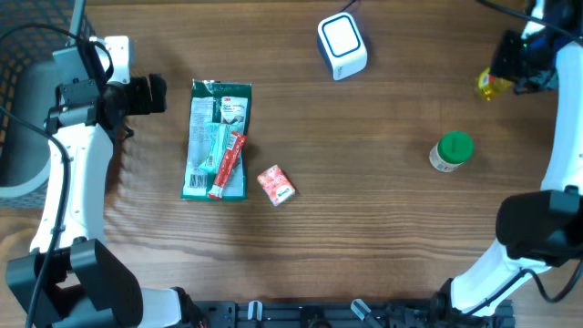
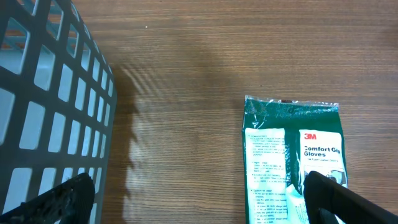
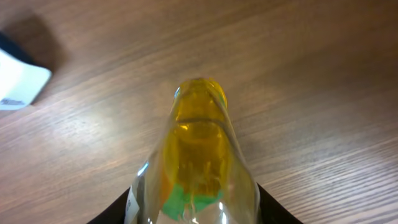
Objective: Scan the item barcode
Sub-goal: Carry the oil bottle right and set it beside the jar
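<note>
My right gripper (image 1: 503, 76) is shut on a clear bottle of yellow liquid (image 1: 490, 87) at the far right of the table. In the right wrist view the bottle (image 3: 196, 162) fills the space between the dark fingers (image 3: 273, 208), with its cap pointing away from the camera, and no barcode shows on it. The white and blue scanner (image 1: 342, 46) stands at the back middle, and its corner (image 3: 18, 79) shows at the left edge of the right wrist view. My left gripper (image 1: 157, 94) is open and empty, just left of the green glove pack (image 1: 219, 138).
A red tube (image 1: 228, 165) lies on the glove pack (image 2: 292, 162). A small red box (image 1: 276, 184) lies right of the pack. A green-lidded jar (image 1: 453, 151) stands at mid right. A grey mesh basket (image 2: 43, 118) sits at the far left.
</note>
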Controlling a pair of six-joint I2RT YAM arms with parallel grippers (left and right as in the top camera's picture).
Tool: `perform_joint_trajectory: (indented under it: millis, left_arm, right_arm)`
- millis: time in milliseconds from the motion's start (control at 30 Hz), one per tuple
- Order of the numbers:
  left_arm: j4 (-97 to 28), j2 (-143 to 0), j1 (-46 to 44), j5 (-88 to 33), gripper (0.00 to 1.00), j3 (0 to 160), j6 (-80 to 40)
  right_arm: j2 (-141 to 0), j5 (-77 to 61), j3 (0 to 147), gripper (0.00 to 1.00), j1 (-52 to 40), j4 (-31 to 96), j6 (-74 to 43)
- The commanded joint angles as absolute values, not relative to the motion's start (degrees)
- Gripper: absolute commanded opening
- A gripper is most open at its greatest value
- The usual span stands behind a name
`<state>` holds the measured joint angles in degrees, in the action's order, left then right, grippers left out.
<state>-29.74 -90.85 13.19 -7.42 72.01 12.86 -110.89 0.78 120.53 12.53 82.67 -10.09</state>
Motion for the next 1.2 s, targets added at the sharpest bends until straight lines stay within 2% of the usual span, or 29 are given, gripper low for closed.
perform_joint_trajectory:
  millis: [0,167,333,367,433,500,600,633,767,933,1000,1167]
  left_arm:
    - [-29.61,-90.11,13.37,-8.10,1.00,72.77,13.72]
    - [-29.61,-90.11,13.37,-8.10,1.00,72.77,13.72]
    - [-29.61,-90.11,13.37,-8.10,1.00,72.77,13.72]
    - [-29.61,-90.11,13.37,-8.10,1.00,72.77,13.72]
    - [-29.61,-90.11,13.37,-8.10,1.00,72.77,13.72]
    - [-29.61,-90.11,13.34,-8.10,1.00,72.77,13.72]
    - [-29.61,-90.11,13.37,-8.08,1.00,72.77,13.72]
    - [-29.61,-90.11,13.37,-8.10,1.00,72.77,13.72]
    - [-29.61,-90.11,13.37,-8.10,1.00,72.77,13.72]
    - [-29.61,-90.11,13.37,-8.10,1.00,72.77,13.72]
    - [-29.61,-90.11,13.37,-8.10,1.00,72.77,13.72]
    - [-29.61,-90.11,13.37,-8.08,1.00,72.77,13.72]
  right_arm:
    - [-112.09,-2.04,114.41,0.13,13.45,79.64,-10.48]
    - [-112.09,-2.02,101.71,0.16,13.58,70.32,-10.50]
    - [-112.12,-0.45,96.49,0.19,13.58,66.00,-10.46]
    - [-112.12,-0.32,96.03,0.28,13.58,65.69,-10.50]
    - [-112.12,-0.32,96.03,0.64,13.58,65.78,-10.46]
    - [-112.09,-0.30,96.03,0.71,13.58,65.87,-10.11]
    - [-112.09,-0.32,96.03,0.94,13.58,66.02,-9.15]
    - [-112.09,-0.30,96.03,0.96,13.58,66.02,-9.13]
    - [-111.35,0.56,98.32,0.96,13.58,66.81,-8.99]
    - [-107.92,-0.21,112.07,0.97,12.53,76.25,-9.61]
    - [-106.10,-2.33,113.03,0.96,11.25,78.43,-10.68]
    - [-105.65,-7.14,111.39,0.80,6.68,83.18,-10.68]
